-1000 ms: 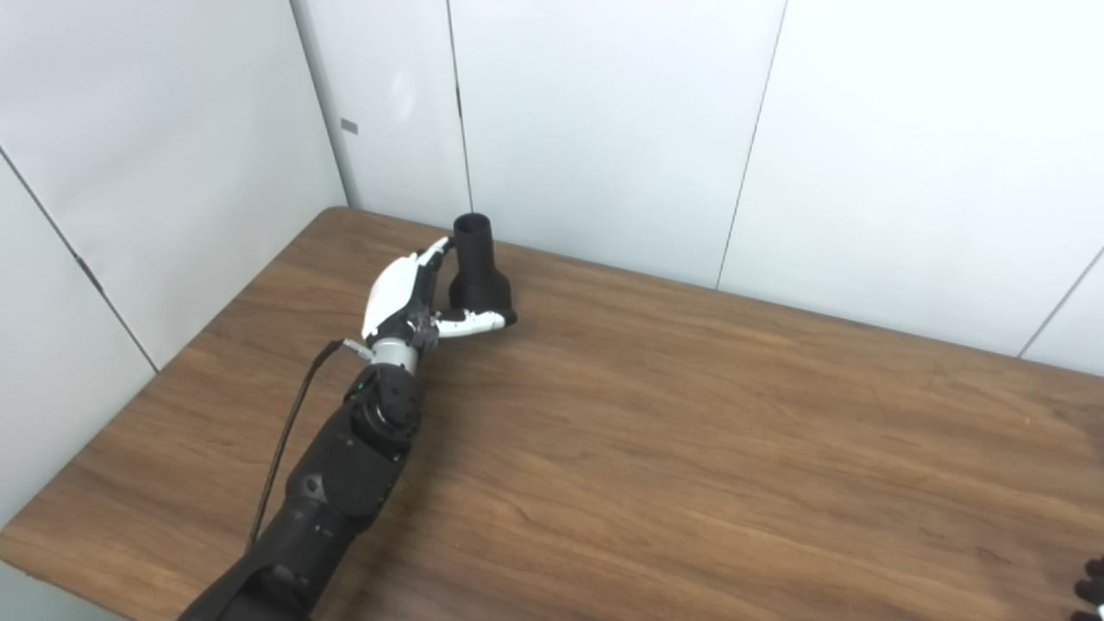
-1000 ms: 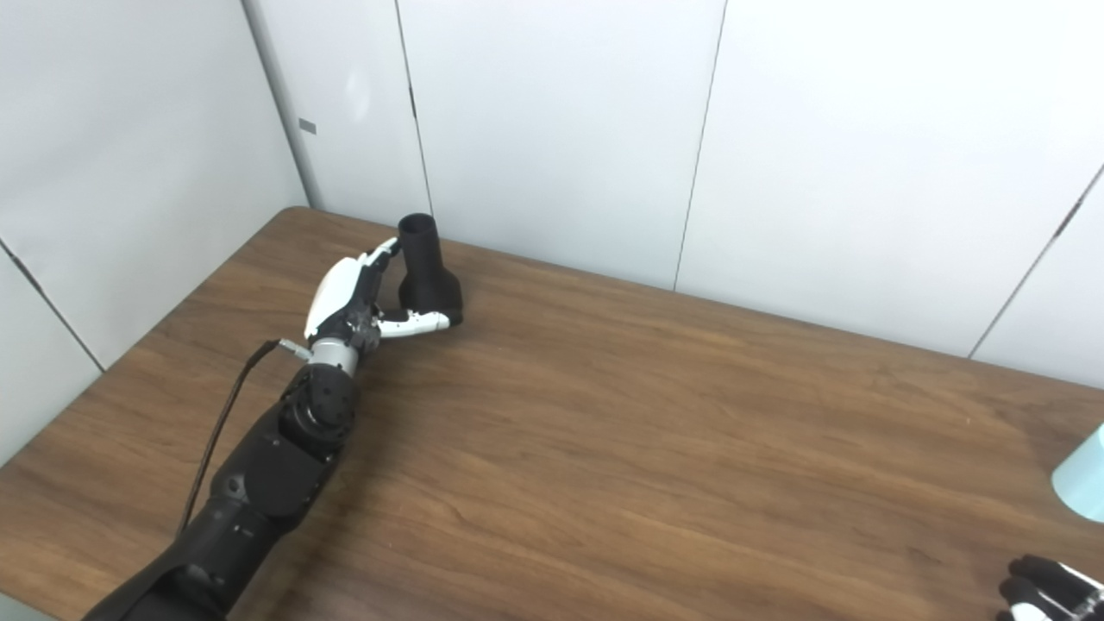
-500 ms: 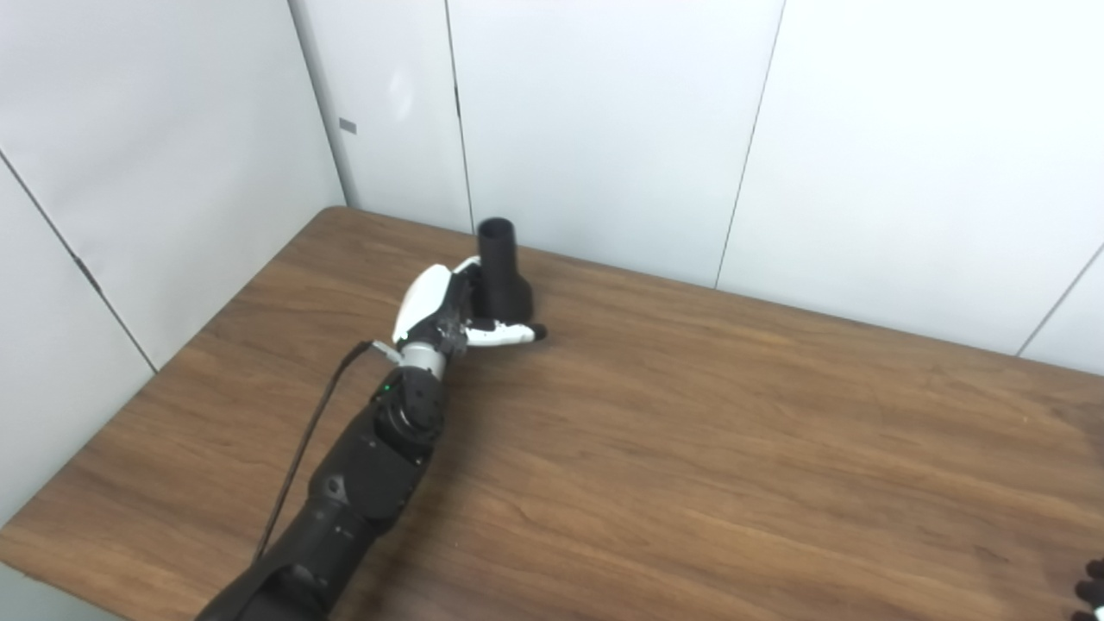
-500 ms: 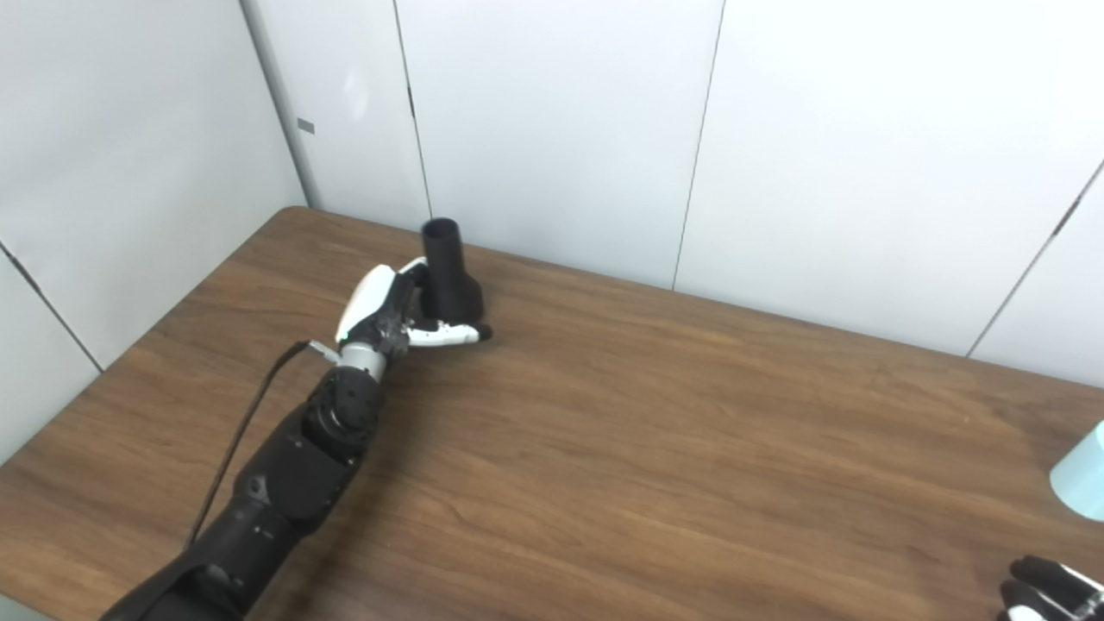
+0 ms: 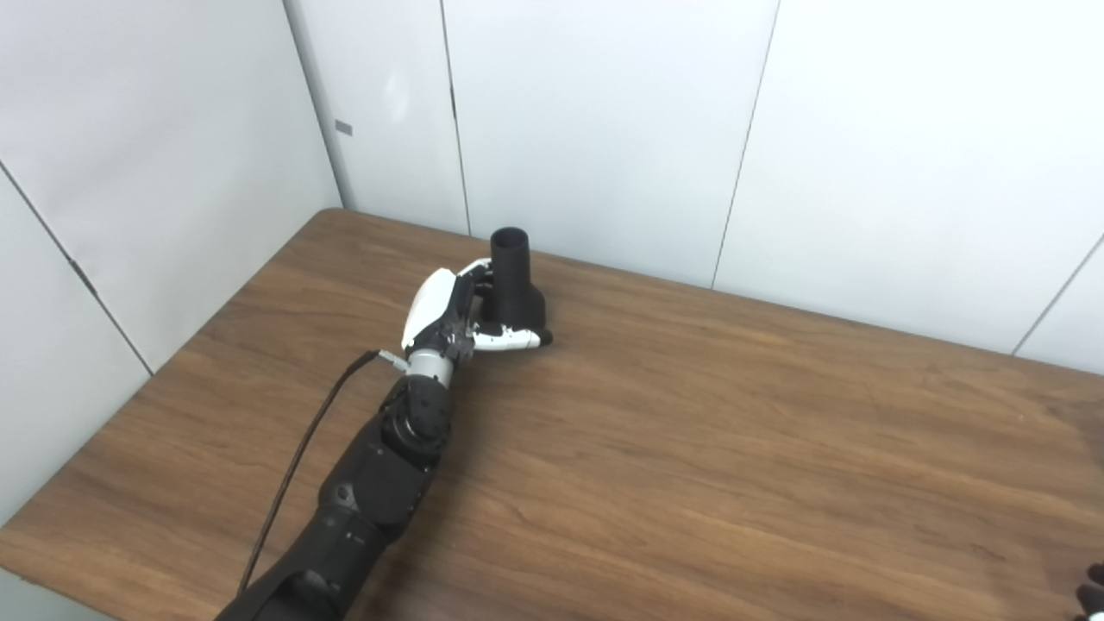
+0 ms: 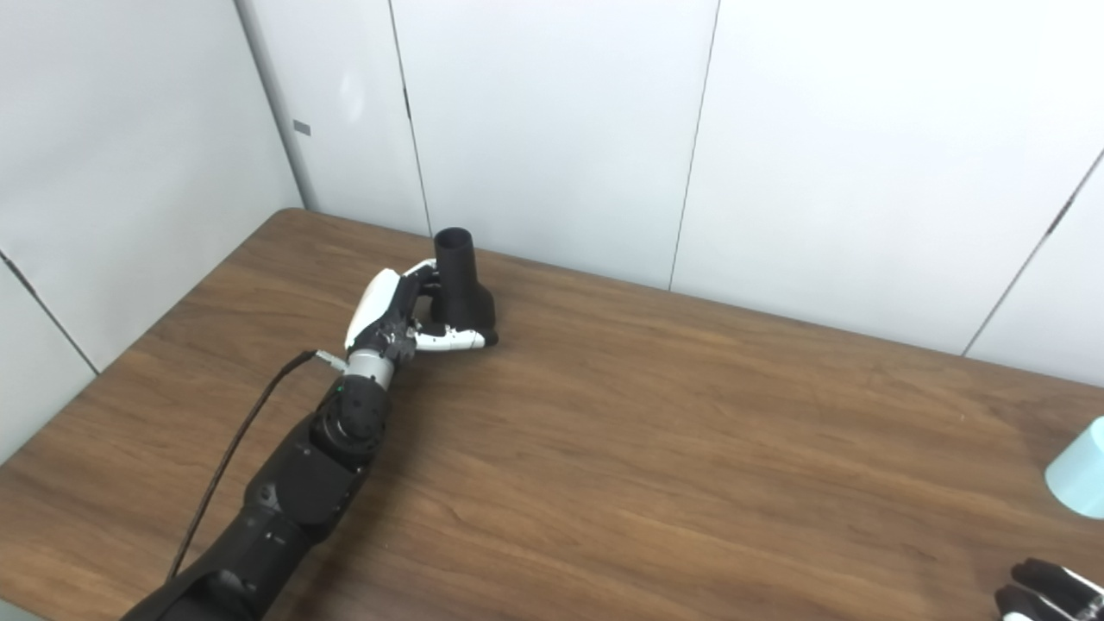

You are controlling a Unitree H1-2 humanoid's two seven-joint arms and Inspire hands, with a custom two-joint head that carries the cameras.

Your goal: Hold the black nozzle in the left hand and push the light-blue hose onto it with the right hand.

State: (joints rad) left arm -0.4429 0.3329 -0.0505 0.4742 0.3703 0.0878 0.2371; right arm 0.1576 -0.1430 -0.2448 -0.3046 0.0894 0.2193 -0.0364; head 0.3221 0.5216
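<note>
Shifted rightward with left hand (image 5: 453,315): nozzle (image 5: 516,280), upright on tabletop (image 5: 690,431). Fingers wrapped round flared base. Right hand (image 6: 1048,591) at frame edge, state indeterminate; hose (image 6: 1078,470) beside it. Advice: firm up grip, keep neck clear.

Black arm (image 5: 379,483) (cabled), white-shelled hand (image 5: 448,310).

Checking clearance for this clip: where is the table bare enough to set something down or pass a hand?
The broad middle of the table is bare, bordered by the left hand around the black nozzle far left, and by the light-blue hose and right hand at the right edge. Only those ends are occupied.
</note>
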